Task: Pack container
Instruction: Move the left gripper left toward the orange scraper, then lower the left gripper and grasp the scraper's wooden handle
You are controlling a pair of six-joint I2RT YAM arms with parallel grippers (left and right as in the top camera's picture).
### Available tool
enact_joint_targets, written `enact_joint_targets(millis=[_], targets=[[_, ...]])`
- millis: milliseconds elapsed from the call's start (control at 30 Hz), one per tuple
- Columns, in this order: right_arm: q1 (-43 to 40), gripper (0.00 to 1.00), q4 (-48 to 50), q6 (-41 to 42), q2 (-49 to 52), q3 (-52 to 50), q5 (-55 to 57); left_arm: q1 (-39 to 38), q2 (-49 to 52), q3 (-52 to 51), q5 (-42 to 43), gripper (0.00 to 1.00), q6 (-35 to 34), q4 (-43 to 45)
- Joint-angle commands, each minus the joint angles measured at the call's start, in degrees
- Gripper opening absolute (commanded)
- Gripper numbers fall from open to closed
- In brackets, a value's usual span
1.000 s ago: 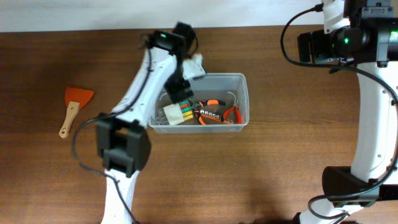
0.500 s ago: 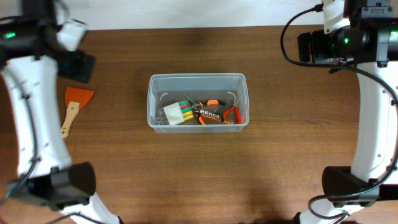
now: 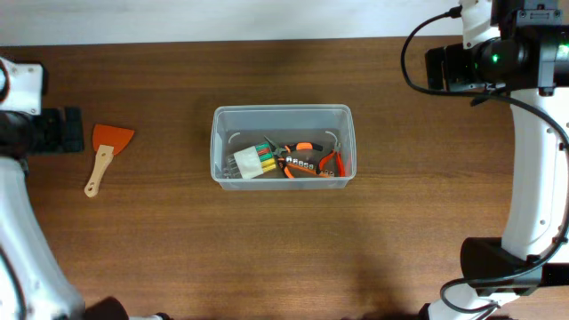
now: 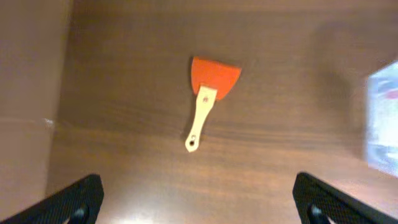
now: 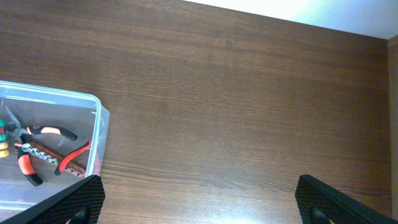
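Wood grain runs left to right across the dark brown table (image 3: 400, 222), which fills nearly all of the overhead view. A dull sheen lies on the boards. Along the far edge a pale strip (image 3: 178, 18) of wall or floor shows beyond the tabletop; the right wrist view catches the same light band (image 5: 311, 12) at its far right corner. In the left wrist view a paler brown band (image 4: 25, 93) borders the table's left side, and what it is cannot be told.

The container (image 3: 283, 110) stands upright near the middle of the table, its long side running left to right. Inside it lie a white block with coloured tips (image 3: 252, 161), orange-handled pliers (image 3: 302, 148) and a red-handled tool (image 3: 337, 163), all bunched toward the near wall.

Well to the left of the tub, an orange scraper with a wooden handle (image 3: 105, 153) lies flat on the bare wood, blade toward the far side.

The left gripper (image 4: 198, 202) hangs above the scraper at the table's left edge, its 2 fingers spread wide with nothing between them. The right gripper (image 5: 199, 199) sits high over the far right of the table, fingers likewise spread apart and empty, the container's right end just inside its view.
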Motion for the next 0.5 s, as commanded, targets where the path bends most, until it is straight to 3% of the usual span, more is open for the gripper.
enact_joint_targets(millis=[0,167,467], targets=[[-0.44,0.99,-0.02,0.48,0.2,0.22,0.66,2.05,4.57,-9.38,1.31,0.99,5.33,5.97],[-0.44,0.99,-0.07,0.48,0.22,0.22,0.66,2.25,11.39,-12.79,1.29,0.99,13.11,12.31],[-0.44,0.99,-0.7,0.48,0.22,0.22,0.66,2.25,22.86,-12.79,0.59,0.99,18.67,16.46]])
